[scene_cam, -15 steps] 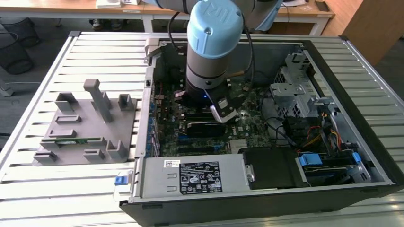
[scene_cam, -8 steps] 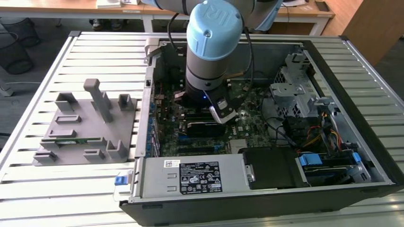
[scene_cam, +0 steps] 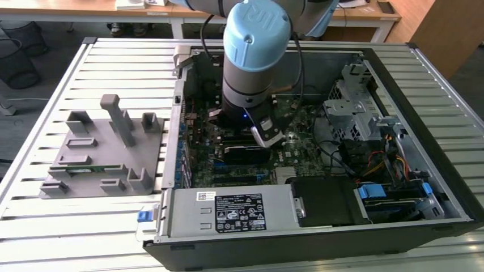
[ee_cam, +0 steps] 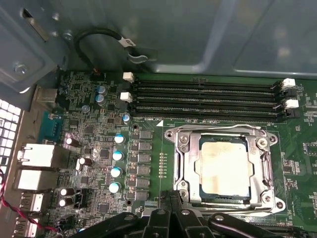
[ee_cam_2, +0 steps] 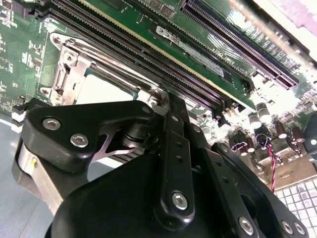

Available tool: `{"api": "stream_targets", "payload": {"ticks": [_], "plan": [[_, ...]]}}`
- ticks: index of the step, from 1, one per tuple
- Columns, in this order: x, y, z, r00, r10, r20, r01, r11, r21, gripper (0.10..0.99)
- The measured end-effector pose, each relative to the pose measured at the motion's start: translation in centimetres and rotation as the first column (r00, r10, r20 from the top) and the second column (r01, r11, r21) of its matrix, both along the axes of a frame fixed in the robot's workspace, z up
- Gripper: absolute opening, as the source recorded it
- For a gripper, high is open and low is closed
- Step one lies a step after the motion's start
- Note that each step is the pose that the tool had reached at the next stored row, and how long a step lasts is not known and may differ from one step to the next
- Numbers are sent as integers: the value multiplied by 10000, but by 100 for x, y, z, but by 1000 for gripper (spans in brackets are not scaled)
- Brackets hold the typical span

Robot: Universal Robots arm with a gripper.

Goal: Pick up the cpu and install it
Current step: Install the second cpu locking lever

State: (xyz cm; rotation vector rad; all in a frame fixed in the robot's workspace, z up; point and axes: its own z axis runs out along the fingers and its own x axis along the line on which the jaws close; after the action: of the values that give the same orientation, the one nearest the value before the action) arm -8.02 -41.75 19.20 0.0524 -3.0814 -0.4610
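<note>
The cpu point(ee_cam: 224, 168) lies flat in the motherboard socket, silvery-white top up, ringed by the metal socket frame point(ee_cam: 183, 158). In the second wrist view the cpu point(ee_cam_2: 104, 89) shows as a pale square inside that frame point(ee_cam_2: 67, 69). My gripper point(ee_cam: 172, 194) hangs just beside the socket's edge, its two black fingers pressed together, shut with nothing between them. The second wrist view has the gripper point(ee_cam_2: 168, 99) reaching to the frame's corner. In the exterior view the gripper point(scene_cam: 257, 144) is low inside the open computer case point(scene_cam: 393, 68), over the middle of the board.
Black memory slots point(ee_cam: 208, 99) run alongside the socket. Silver capacitors point(ee_cam: 118, 156) stand near it. A power supply point(scene_cam: 226, 209) and a drive cage point(scene_cam: 355, 113) crowd the case. On the exterior view's left a grey fixture point(scene_cam: 98, 153) carries a green memory stick point(scene_cam: 90, 168).
</note>
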Motion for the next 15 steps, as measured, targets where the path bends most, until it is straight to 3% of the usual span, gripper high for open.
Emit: {"api": "stream_targets", "payload": {"ticks": [8,15], "plan": [[0,-1,136,10000,0,-3,0,10000,-3,106],[0,-1,299,10000,0,-2,0,10000,2,106]]}}
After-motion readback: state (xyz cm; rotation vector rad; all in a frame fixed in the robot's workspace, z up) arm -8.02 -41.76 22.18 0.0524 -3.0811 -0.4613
